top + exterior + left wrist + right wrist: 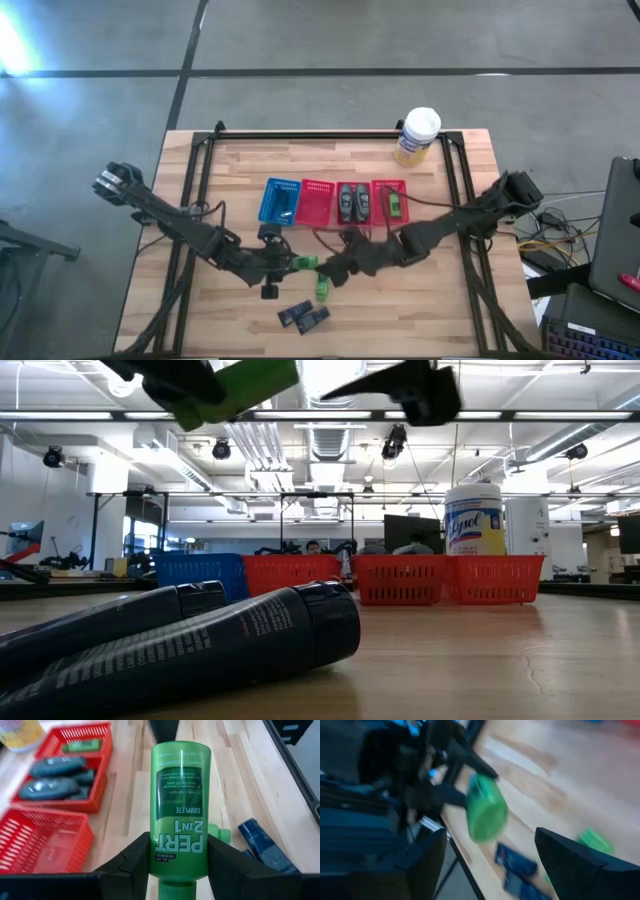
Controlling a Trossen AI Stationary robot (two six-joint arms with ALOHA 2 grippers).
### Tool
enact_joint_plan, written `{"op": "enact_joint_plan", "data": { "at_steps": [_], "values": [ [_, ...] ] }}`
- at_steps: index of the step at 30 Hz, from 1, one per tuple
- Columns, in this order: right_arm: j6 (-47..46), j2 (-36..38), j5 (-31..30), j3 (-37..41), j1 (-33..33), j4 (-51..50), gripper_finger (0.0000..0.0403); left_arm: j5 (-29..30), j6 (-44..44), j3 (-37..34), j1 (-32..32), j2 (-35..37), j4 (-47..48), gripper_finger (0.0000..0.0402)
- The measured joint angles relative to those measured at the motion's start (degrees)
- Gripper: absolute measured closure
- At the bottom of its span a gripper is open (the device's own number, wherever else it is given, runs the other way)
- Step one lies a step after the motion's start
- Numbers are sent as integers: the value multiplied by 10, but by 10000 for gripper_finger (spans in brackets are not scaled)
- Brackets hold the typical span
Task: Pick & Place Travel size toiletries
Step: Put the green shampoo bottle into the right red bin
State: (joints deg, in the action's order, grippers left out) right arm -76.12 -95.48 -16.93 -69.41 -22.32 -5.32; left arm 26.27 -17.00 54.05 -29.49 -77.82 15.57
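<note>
Blurred view past the right claw (pixel 490 865), its two dark fingers spread wide apart. Beyond them, the left claw (pixel 451 790) grips a bright green bottle (pixel 486 810) above the wooden surface (pixel 550 785). Dark blue tubes and another green bottle (pixel 594 841) lie on the wood.

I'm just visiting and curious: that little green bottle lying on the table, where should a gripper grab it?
Probably across the middle of its body, coming straight down. The green bottle lies flat on the wood with its long sides free. The left gripper grips a twin bottle across the body that way. The open right gripper is close by.
</note>
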Motion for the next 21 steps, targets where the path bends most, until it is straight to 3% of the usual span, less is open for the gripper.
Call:
{"op": "enact_joint_plan", "data": {
  "at_steps": [8,15,21],
  "values": [
    [9,-3,33,-2,27,30,113,20,20,15,19,-4,-15,244],
    [3,-4,4,-2,35,29,103,-4,54,15,41,-6,-45,246],
    [0,-4,7,-2,40,28,141,-17,67,13,44,-8,-46,246]
  ]
}}
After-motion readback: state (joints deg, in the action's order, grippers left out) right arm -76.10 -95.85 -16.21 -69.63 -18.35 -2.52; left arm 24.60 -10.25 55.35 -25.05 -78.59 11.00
